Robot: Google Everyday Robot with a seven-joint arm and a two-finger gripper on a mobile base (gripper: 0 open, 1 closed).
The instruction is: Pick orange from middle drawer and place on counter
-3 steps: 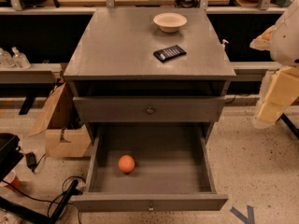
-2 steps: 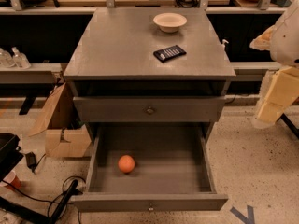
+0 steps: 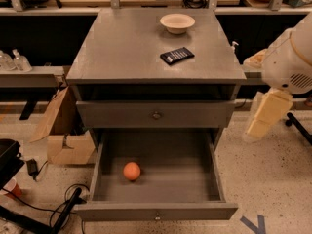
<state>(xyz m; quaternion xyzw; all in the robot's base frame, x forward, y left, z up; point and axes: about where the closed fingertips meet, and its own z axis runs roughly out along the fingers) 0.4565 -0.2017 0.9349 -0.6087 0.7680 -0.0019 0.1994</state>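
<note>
Speckled workshop floor, open grey box drawer (image 3: pixel 170 179) holding small round orange fruit (image 3: pixel 131 171) left of centre, light, firm, probably rolls, so pinch across its middle; pale gripper (image 3: pixel 265 116) hangs right, well apart, fully open and empty.

A cream round bowl (image 3: pixel 177 22) and a flat black rectangular gadget (image 3: pixel 177 55) are parked up top, apart. A brown cardboard box (image 3: pixel 63 130) is tucked left, black cables (image 3: pixel 73 193) strewn nearby.
</note>
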